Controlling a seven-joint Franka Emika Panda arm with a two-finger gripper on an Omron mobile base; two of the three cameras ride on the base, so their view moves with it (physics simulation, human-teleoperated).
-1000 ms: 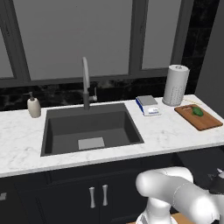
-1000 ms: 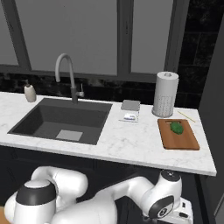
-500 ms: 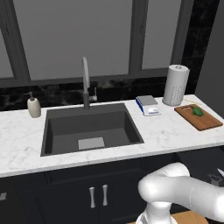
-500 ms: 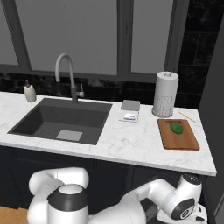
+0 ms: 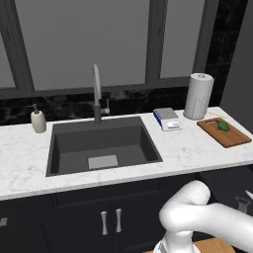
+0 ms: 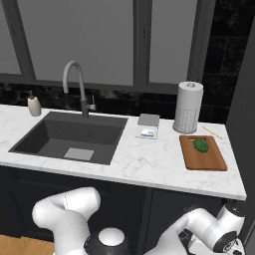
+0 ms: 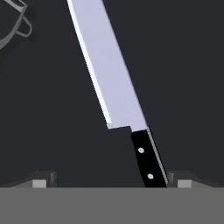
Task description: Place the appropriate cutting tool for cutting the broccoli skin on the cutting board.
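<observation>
Its elbow slightly higher than a second ago, the white arm is still at the bottom right of the left base view, below the counter's front edge, while the counter scene stays put. Seen from the hand camera, the gripper (image 7: 109, 183) has its two small dark finger tips spread wide at the bottom edge, and a long knife with a pale steel blade and a black riveted handle (image 7: 114, 98) lies on a dark surface between them, handle nearest, blade running away and slightly left; the tips stand apart from it. A grey metal loop (image 7: 17, 24) shows at that view's upper left corner. Farther off, on the white marble counter (image 5: 197, 148), the flat reddish-brown wooden cutting board (image 5: 225, 132) lies at the right end with the small dark-green broccoli (image 5: 223, 126) on it. Beside the board stand a white paper towel roll (image 5: 198, 96) and a blue-and-white flat scale (image 5: 167, 119); then the dark sink (image 5: 101, 148), its grey faucet (image 5: 97, 99) and a cream soap bottle (image 5: 38, 120).
</observation>
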